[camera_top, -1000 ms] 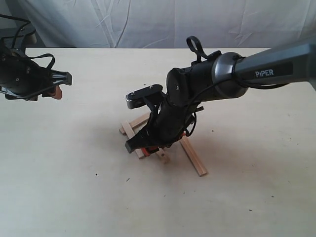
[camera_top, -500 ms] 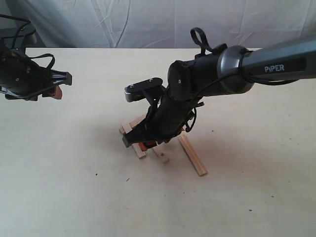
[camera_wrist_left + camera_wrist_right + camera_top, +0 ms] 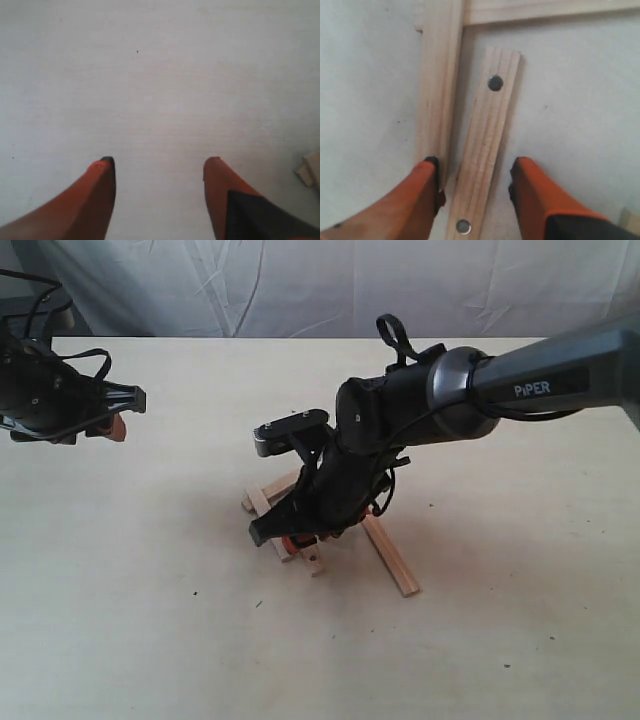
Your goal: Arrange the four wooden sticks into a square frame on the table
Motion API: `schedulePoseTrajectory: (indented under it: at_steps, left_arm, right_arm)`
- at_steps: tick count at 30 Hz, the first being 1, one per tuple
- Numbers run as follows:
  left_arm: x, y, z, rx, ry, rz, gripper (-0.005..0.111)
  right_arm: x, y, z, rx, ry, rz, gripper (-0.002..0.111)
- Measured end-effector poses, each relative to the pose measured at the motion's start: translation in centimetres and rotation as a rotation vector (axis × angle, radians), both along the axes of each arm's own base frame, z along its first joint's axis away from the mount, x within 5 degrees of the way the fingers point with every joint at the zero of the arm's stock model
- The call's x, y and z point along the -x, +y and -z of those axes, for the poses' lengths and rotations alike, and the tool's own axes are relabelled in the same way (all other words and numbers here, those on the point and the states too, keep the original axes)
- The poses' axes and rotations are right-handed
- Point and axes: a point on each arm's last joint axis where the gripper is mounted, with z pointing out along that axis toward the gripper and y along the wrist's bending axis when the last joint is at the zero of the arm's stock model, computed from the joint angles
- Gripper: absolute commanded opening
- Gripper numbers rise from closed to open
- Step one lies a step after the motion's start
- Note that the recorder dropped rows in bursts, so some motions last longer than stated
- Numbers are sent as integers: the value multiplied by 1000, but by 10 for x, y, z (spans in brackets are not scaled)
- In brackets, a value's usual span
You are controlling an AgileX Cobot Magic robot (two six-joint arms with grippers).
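Observation:
Three of the wooden sticks lie as an open frame on the table (image 3: 150,570): a left one (image 3: 260,505), a right one (image 3: 392,560) and a far one (image 3: 285,483) partly under the arm. In the right wrist view the left stick (image 3: 437,95) meets the far stick (image 3: 540,10) at a corner. The fourth stick (image 3: 487,135), with a dark hole near each end, lies beside the left one. My right gripper (image 3: 475,165) (image 3: 300,543) is open and straddles this fourth stick, with a gap on each side. My left gripper (image 3: 159,161) (image 3: 118,412) hangs open over bare table.
A wrinkled white cloth (image 3: 330,285) backs the table's far edge. A stick end (image 3: 310,172) shows at the edge of the left wrist view. The left arm's dark body (image 3: 40,395) sits at the far left.
My right gripper rose a little, then came back down and slightly left over the loose stick, whose near end now sits a bit further left. The left arm has not moved.

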Motion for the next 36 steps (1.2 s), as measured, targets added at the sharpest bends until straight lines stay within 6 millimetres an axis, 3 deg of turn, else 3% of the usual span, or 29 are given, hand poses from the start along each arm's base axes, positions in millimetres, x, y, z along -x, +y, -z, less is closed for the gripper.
schedulePoseTrajectory:
  at_steps: [10,16,23,30,36]
  left_arm:
    - [0,0,0,0,0,0,52]
    - [0,0,0,0,0,0,52]
    - [0,0,0,0,0,0,52]
    - [0,0,0,0,0,0,52]
    - [0,0,0,0,0,0,52]
  right_arm:
    - [0,-2,-20,-15,-51,-13,46]
    - [0,-2,-3,15,-15,-14,46]
    - [-1,-7,-1,80,-30,-14,46]
    - [-10,-23,-13,230,-138,34,46]
    - [-9,-24,-32,197,-166,75,43]
